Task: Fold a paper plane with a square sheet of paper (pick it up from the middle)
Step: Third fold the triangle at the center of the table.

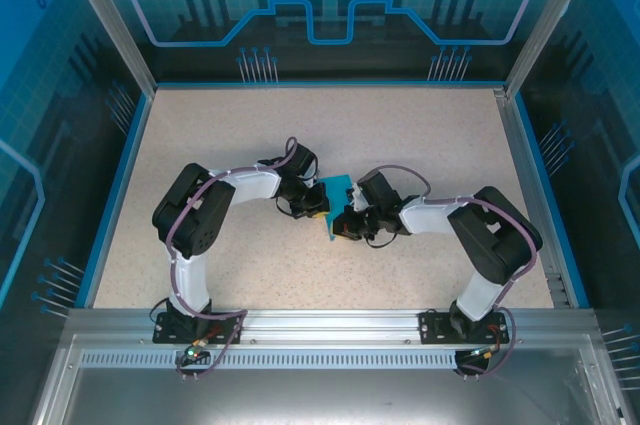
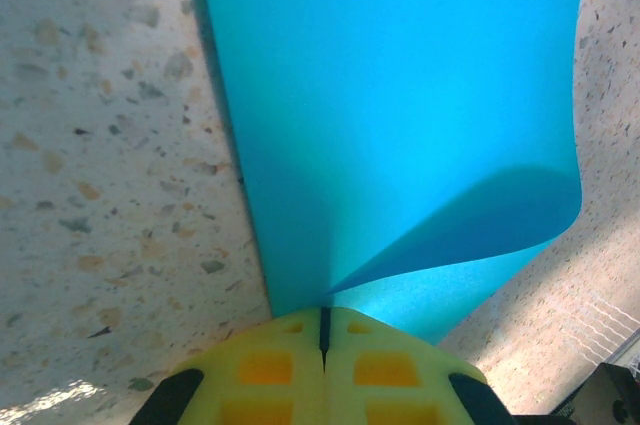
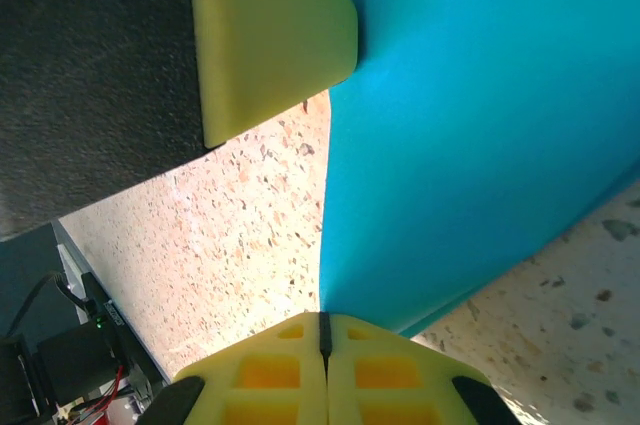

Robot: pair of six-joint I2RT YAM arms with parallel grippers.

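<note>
Sheet of paper (image 1: 336, 188): plain cyan-blue and unmarked, caught between the two grippers. In the left wrist view (image 2: 400, 95) it spreads away from the fingers, and its right-hand part curls over in a soft, uncreased fold. In the right wrist view (image 3: 480, 145) it shows a straight edge and a second layer.

Left gripper (image 1: 314, 207): at the sheet's left side in the top view. Its yellow fingers are pressed together (image 2: 323, 320), and an edge of the sheet is pinched in the seam between them.

Right gripper (image 1: 347, 225): at the sheet's near right side in the top view. Its fingers are likewise pressed tight (image 3: 323, 325), clamping a corner of the sheet.

Left finger pad (image 3: 270, 35): seen from the right wrist, a yellow pad just beside the sheet's upper left edge.

Table (image 1: 250, 125): speckled beige surface beneath the sheet, which sits over its middle. Whether the sheet touches the table cannot be told.

Arms: both bend inward from the near rail and meet at the sheet.

Blue border (image 1: 118, 195): runs along the table's edge, well apart from the sheet.
</note>
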